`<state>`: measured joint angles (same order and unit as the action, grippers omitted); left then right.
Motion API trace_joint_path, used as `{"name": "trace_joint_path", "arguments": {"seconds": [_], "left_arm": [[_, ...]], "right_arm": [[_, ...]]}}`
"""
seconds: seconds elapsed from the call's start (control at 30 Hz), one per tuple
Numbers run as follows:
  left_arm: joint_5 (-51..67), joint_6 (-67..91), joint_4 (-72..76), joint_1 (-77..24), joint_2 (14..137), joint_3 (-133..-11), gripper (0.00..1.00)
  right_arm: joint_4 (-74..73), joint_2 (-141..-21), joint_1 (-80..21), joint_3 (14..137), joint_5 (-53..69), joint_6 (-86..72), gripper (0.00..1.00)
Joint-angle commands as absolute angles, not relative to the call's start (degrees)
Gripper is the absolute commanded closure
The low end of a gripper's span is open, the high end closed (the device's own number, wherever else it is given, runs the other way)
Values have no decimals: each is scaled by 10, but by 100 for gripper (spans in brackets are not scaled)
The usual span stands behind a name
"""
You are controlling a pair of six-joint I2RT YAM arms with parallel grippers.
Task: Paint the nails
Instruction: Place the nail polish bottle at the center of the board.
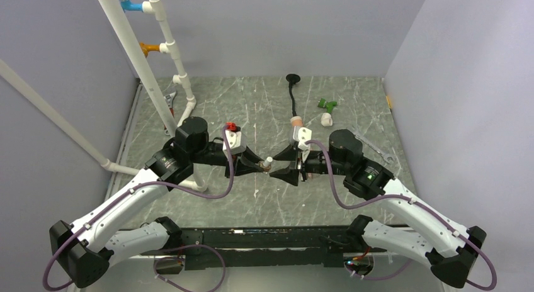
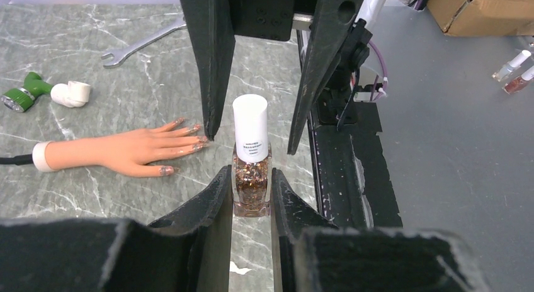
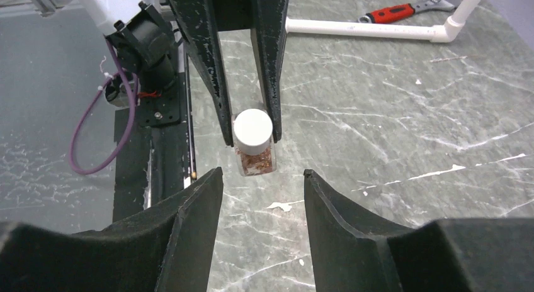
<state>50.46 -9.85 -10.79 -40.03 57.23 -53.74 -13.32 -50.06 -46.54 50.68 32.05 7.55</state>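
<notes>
Light, slippery glass polish bottle, body clamped in the left pincer, with the right pincer parted either side of its white cap, the likely hold; the soft rubber hand and its nails rest apart on the surface.

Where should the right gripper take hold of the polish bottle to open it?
Probably on the white cap, fingers on its round sides, coming from the side. The left gripper clamps the polish bottle by its glass body, leaving the cap free and pointing mostly upward, beside the open right gripper.
</notes>
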Motion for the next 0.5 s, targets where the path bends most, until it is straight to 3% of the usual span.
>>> {"name": "trace_joint_path", "arguments": {"seconds": [0.0, 0.47], "left_arm": [[525, -105, -92, -398, 572, -562, 100], [529, -103, -93, -398, 572, -563, 100]], "right_arm": [[-97, -516, -468, 527, 334, 83, 49], [-73, -540, -470, 531, 374, 71, 61]]}}
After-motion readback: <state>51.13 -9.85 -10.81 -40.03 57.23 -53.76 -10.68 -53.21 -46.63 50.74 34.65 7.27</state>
